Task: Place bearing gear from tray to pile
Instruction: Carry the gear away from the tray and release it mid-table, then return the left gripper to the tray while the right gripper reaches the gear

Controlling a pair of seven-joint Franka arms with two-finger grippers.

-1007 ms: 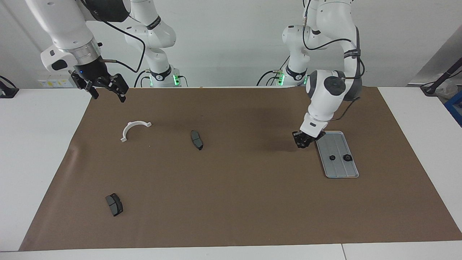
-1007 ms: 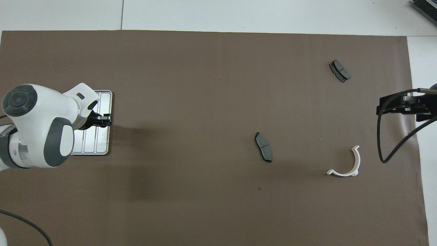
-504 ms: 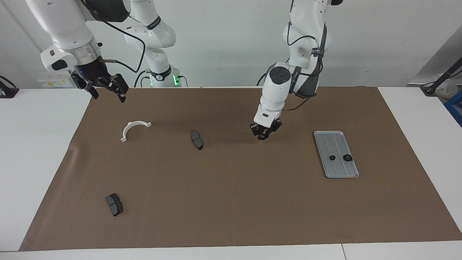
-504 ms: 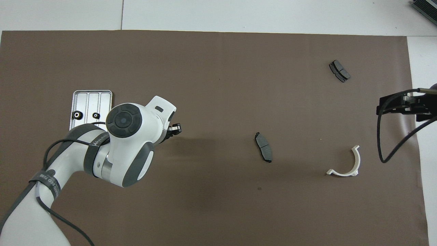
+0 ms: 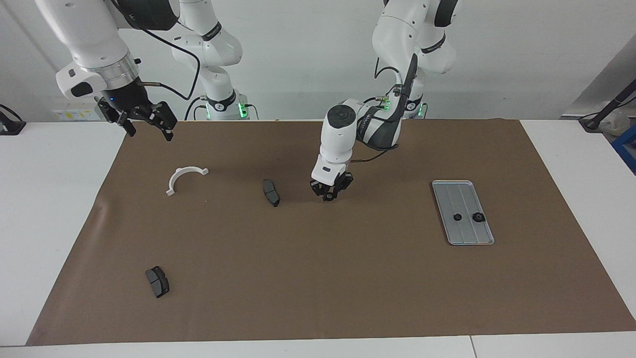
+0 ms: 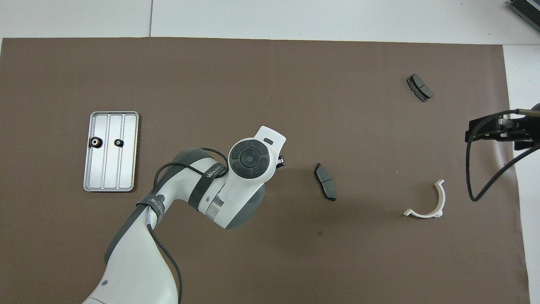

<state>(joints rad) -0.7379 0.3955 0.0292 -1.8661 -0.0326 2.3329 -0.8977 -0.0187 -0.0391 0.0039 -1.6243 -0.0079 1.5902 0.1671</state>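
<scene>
Facing view: left gripper, grip unreadable, low over open mat beside nearest brake pad.

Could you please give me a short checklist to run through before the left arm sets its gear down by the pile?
1. Left gripper low over the mat beside the nearer brake pad: ok.
2. Gear in its grip: cannot tell; the fingertips hide it.
3. Bare mat under the gripper: ok.
4. Pile parts apart from the gripper, including the white bracket and the second pad: ok.
5. Right gripper open, waiting over the mat's edge: ok.
6. Tray holds two gears: ok.
</scene>
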